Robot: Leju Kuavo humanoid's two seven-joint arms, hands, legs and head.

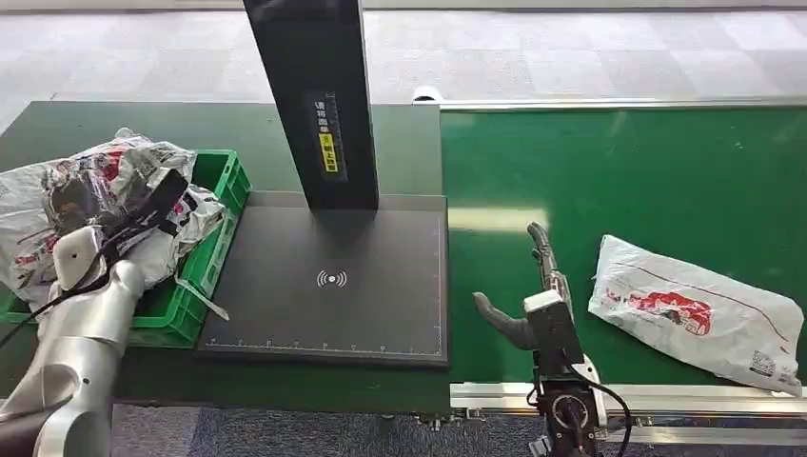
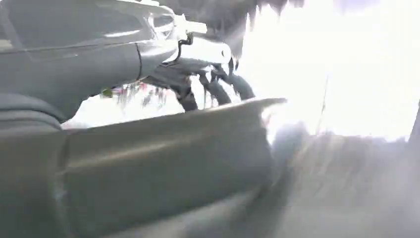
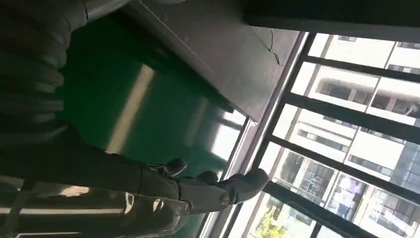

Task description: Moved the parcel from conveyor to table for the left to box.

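- Parcel (image 1: 695, 312): white plastic mailer bag, red print, lies flat on the green conveyor belt (image 1: 647, 181), at the near right part of the belt, close to the belt's front metal rail (image 1: 666, 395). Nothing touches it.
- Right hand (image 1: 533, 295): over the belt, just beside the parcel on its left, apart from it. Fingers straight and pointing away from the robot, thumb stuck out toward the scanner side; holds nothing. Right wrist view shows the same hand (image 3: 208, 191) with fingers stretched out above the green belt surface, windows beyond.
- Black scanner platform (image 1: 328, 286): sits on the table between belt and crate, wireless mark in its middle, dark upright post (image 1: 319, 95) rising from its far edge with a yellow label.
- Green crate (image 1: 214, 238): at the left of the platform, touching its edge, holding a heap of crumpled white bags (image 1: 95, 205) with red and black print.
- Left hand (image 1: 81, 252): over the crate, against the heap of bags. Dark fingers (image 2: 218, 87) show in the left wrist view near a white bag, picture blurred and washed out; cannot tell whether they grip anything.
- Floor beyond the table: grey tiles.
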